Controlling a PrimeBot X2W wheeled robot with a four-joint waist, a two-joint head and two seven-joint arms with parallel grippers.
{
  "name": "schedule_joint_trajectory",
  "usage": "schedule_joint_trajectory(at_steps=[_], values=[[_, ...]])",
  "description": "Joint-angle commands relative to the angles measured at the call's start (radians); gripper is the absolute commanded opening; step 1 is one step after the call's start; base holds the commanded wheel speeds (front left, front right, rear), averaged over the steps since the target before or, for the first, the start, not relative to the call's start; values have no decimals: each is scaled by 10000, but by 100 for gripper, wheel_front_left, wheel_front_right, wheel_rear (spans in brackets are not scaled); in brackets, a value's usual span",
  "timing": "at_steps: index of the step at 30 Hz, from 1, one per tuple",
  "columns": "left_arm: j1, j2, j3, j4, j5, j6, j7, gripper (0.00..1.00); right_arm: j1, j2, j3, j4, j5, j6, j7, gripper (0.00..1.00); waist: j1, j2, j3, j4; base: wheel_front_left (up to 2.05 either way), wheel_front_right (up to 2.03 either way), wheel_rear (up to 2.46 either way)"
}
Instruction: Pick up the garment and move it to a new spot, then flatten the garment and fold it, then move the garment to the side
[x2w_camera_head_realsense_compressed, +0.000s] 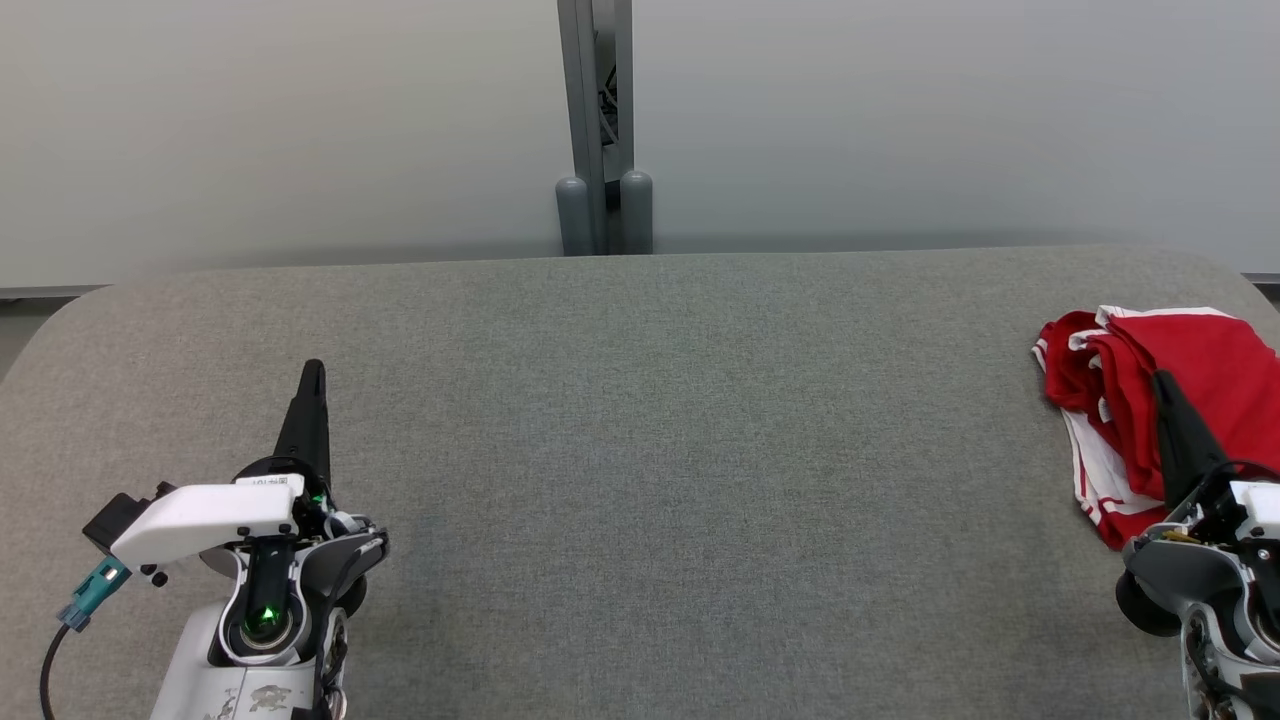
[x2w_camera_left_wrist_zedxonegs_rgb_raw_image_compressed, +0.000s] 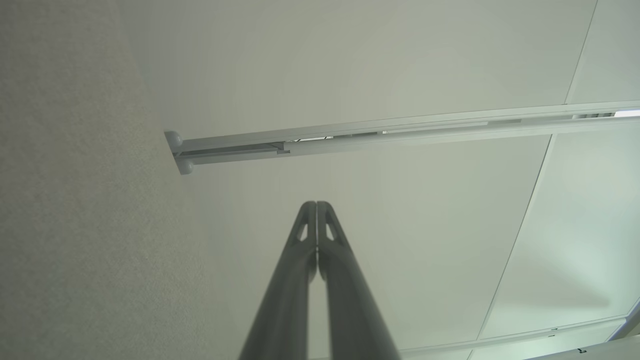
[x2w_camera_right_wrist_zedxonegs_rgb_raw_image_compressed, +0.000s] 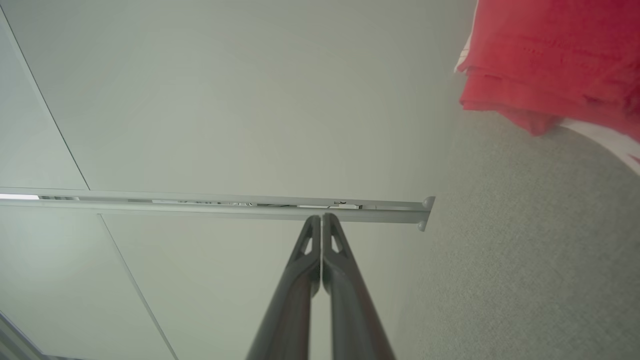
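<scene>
A red garment (x2w_camera_head_realsense_compressed: 1190, 390) with white trim lies bunched at the right edge of the grey felt table (x2w_camera_head_realsense_compressed: 640, 420); a corner of the garment (x2w_camera_right_wrist_zedxonegs_rgb_raw_image_compressed: 550, 60) also appears at the upper right of the right wrist view. My right gripper (x2w_camera_head_realsense_compressed: 1162, 380) is shut and empty, its dark fingers pointing up over the garment's near part. In the right wrist view the right gripper (x2w_camera_right_wrist_zedxonegs_rgb_raw_image_compressed: 320, 218) has its tips pressed together. My left gripper (x2w_camera_head_realsense_compressed: 313, 368) is shut and empty at the lower left of the table, far from the garment. In the left wrist view the left gripper (x2w_camera_left_wrist_zedxonegs_rgb_raw_image_compressed: 316, 205) also has its tips touching.
A grey post (x2w_camera_head_realsense_compressed: 600, 130) with two rounded feet stands behind the table's far edge, between pale wall panels (x2w_camera_head_realsense_compressed: 300, 120). The table's corners are rounded. A cable with a teal plug (x2w_camera_head_realsense_compressed: 85, 595) hangs off my left wrist.
</scene>
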Motion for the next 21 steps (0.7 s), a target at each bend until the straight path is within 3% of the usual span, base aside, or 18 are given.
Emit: schedule_joint_trajectory(at_steps=[1,21], values=[[-98,55,36,-2,-48,-38,34,0,-17,-76,1,25,37,0,-5,0,0,0,0,0,0,0,0],[-98,56,35,-3,-48,-38,33,0,-16,-80,9,24,48,0,-7,0,0,0,0,0,0,0,0]])
